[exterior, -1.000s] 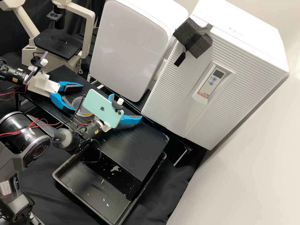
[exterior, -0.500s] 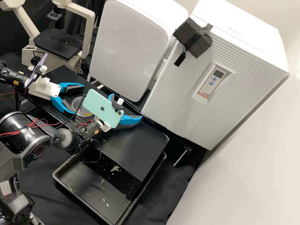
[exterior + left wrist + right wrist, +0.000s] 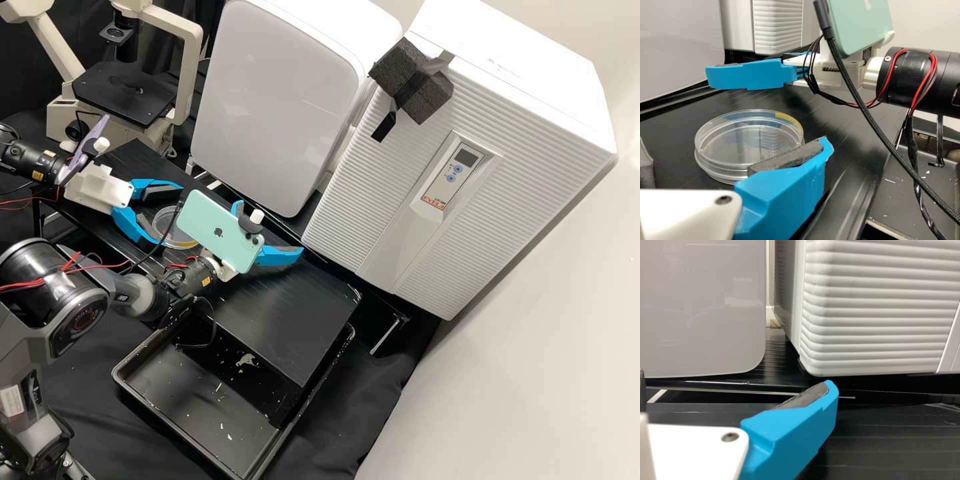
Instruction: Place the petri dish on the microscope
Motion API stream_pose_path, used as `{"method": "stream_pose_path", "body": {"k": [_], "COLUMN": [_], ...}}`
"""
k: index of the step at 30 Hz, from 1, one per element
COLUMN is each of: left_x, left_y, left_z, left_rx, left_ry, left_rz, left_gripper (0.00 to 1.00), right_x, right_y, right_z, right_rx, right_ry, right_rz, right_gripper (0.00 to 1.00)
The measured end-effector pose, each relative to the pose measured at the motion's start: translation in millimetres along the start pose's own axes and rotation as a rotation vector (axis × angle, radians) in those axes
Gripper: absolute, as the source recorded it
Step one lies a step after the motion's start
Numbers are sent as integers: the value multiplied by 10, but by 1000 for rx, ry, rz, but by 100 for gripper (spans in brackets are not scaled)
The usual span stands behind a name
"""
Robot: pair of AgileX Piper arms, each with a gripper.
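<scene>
The left gripper [image 3: 170, 215] stands open by the clear round petri dish [image 3: 167, 220] on the black bench, one finger beside the dish's near edge and the other farther back. In the left wrist view, one finger of the left gripper [image 3: 735, 152] overlaps the rim of the dish [image 3: 747, 137] from the camera's side; contact cannot be told. The right gripper [image 3: 270, 230] is open over the bench, holding nothing. The right wrist view shows a blue finger of the right gripper [image 3: 735, 387] before the white cabinets. The microscope's black stage [image 3: 123, 97] is at the back left.
A white cabinet [image 3: 280, 100] and a larger ribbed one [image 3: 533, 153] stand along the bench's back. A black tray [image 3: 173, 393] lies below the front edge. The right arm's green phone [image 3: 217, 230] and cable hang close to the dish.
The left gripper has shifted slightly to the right and down in the high view, its fingers still apart. The right arm and the dish have kept their places.
</scene>
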Motion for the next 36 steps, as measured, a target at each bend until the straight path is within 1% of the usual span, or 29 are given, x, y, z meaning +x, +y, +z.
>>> {"method": "stream_pose_path", "body": {"k": [7,11,13,19,22,30,33,34,36], "left_x": [40,57,64,76,77,72,93,120,166], "left_y": [12,27,33,36,17,17,-15,-24,-38], "left_z": [45,56,74,155,185,191,175,160,135], "left_rx": [-16,-12,-28,-22,-22,-17,-20,-5,6], "left_ry": [0,5,3,-16,-22,-22,-22,-22,-24], "left_rz": [-11,-15,-16,-18,-24,-25,-33,-33,-30], "left_gripper": [100,100,100,100,100,100,100,100,100], "right_x": [0,0,0,0,0,0,0,0,0], "right_y": [0,0,0,0,0,0,0,0,0], "right_z": [0,0,0,0,0,0,0,0,0], "right_rx": [0,0,0,0,0,0,0,0,0], "right_ry": [0,0,0,0,0,0,0,0,0], "right_rz": [0,0,0,0,0,0,0,0,0], "right_gripper": [100,100,100,100,100,100,100,100,100]}}
